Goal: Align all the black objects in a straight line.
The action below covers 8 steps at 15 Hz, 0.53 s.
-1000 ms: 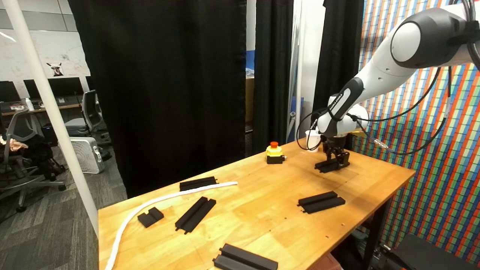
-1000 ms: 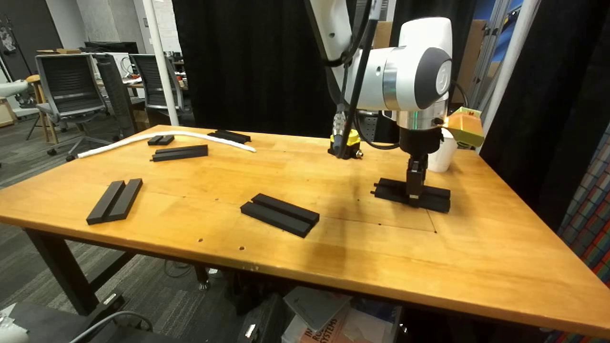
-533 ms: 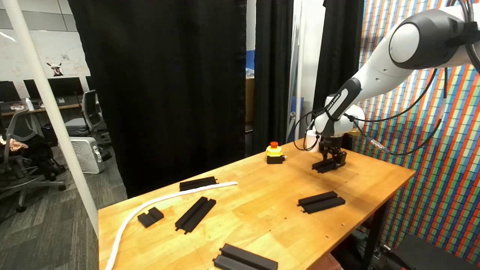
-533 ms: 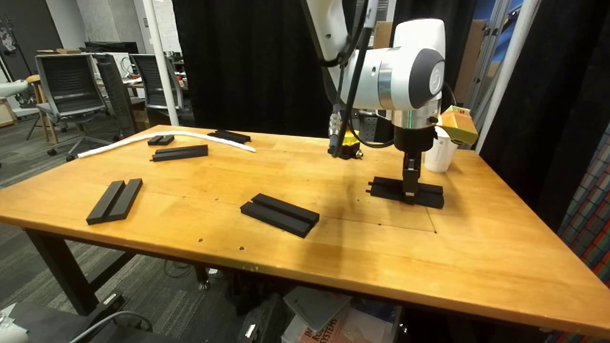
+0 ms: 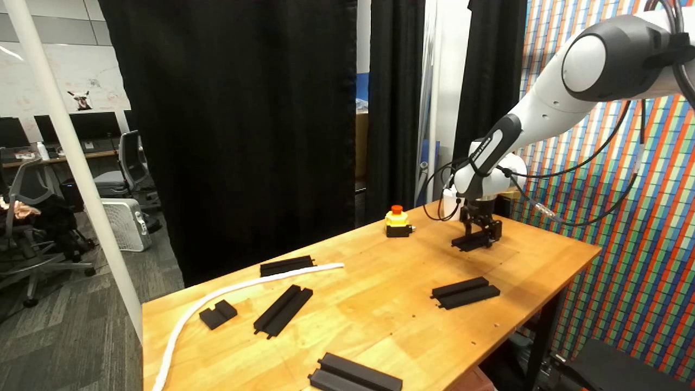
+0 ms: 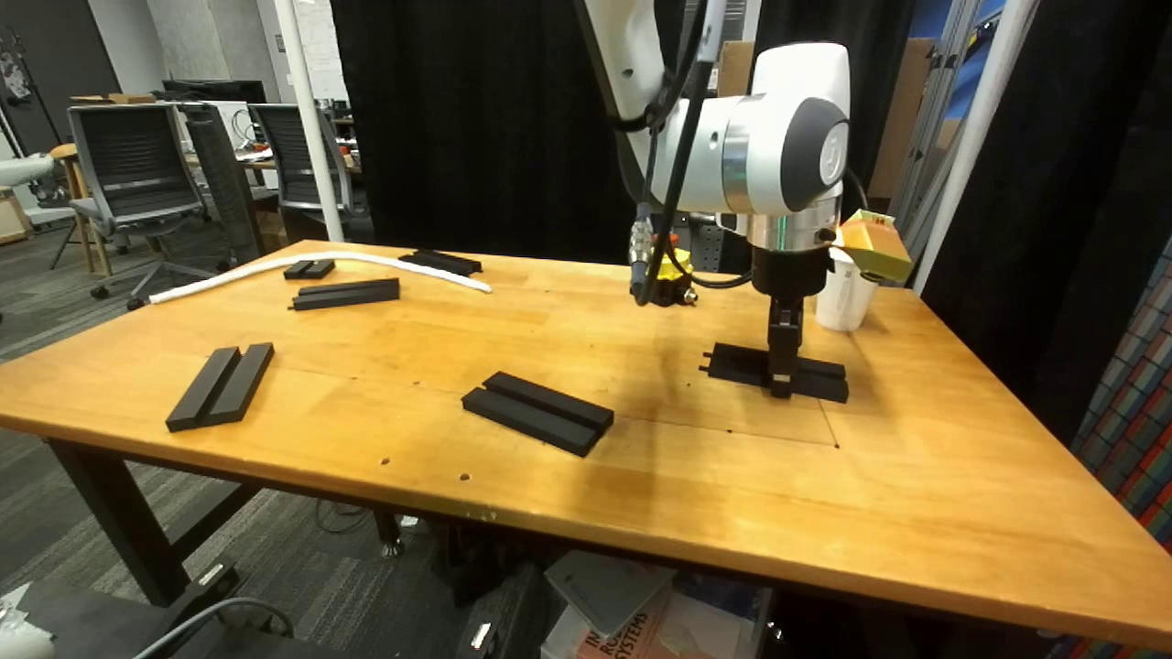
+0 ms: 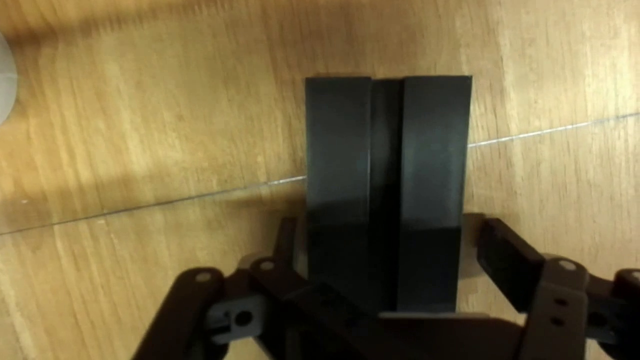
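The black two-fingered gripper (image 7: 389,235) I steer remotely straddles a matte black grooved bar (image 6: 819,377) on a light-brown wooden tabletop (image 6: 961,494); in an exterior view, a white tapered cup (image 6: 841,307) stands behind it, to the right. A second black grooved bar (image 6: 536,414) lies front-left; far left, a small black notched block (image 6: 309,270) sits before a curved white strip (image 6: 341,256).

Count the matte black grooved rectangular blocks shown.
6, in an exterior view: left block; middle block; right block below the black hand; short block, long block before the curved white strip; far block beyond.
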Available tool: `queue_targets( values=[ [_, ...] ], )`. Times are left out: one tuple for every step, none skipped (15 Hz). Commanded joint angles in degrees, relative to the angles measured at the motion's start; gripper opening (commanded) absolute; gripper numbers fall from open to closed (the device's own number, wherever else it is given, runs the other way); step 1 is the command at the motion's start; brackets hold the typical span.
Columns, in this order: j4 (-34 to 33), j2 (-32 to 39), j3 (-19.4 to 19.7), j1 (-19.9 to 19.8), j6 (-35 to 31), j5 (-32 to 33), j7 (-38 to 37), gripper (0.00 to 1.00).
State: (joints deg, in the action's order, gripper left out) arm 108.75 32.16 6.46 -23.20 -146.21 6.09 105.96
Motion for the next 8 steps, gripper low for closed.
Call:
queue_targets(
  values=[
    [-0.8, -1.0, -0.3, 0.5, 4.0, -0.7, -1.3, 1.0],
    [-0.4, -1.8, 0.1, 1.0, 5.2, -0.8, -2.8, 1.0],
    [0.7, -3.1, 0.6, 1.9, 6.0, -0.5, -5.0, 1.0],
    [1.5, -4.3, 0.6, 2.3, 6.9, -0.5, -6.4, 1.0],
    [2.6, -5.9, 0.6, 3.0, 8.2, -0.7, -8.4, 1.0],
    [3.4, -7.2, 0.4, 3.4, 9.4, -0.8, -10.2, 1.0],
    [4.7, -8.9, 0.2, 4.0, 10.1, -1.0, -12.0, 1.0],
    [5.7, -10.3, -0.1, 4.6, 10.8, -1.3, -13.6, 1.0]
  ],
)
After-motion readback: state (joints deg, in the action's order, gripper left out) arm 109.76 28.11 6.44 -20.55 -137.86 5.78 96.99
